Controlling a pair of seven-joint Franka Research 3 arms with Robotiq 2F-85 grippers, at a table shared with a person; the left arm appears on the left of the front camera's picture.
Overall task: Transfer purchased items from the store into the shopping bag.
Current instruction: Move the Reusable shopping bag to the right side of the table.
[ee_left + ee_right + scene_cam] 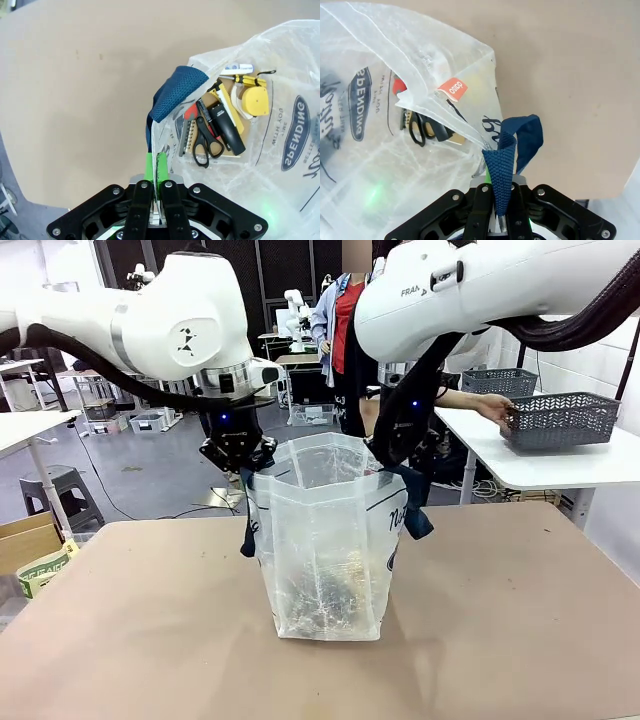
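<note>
Left gripper [155, 164] on translucent shopping bag [322, 530]

The rim of the shopping bag [280, 200] is being pinched between the closed green pads of the left gripper [155, 162], beside its navy strap handle [175, 92]. Black-handled scissors [205, 142], a yellow tape measure [255, 102] and other tools are being contained inside, with the brown table [75, 100] being shown beneath.

Bright, even light leaves soft shadow around the shopping bag [325, 540]; green glints show on its plastic.
</note>
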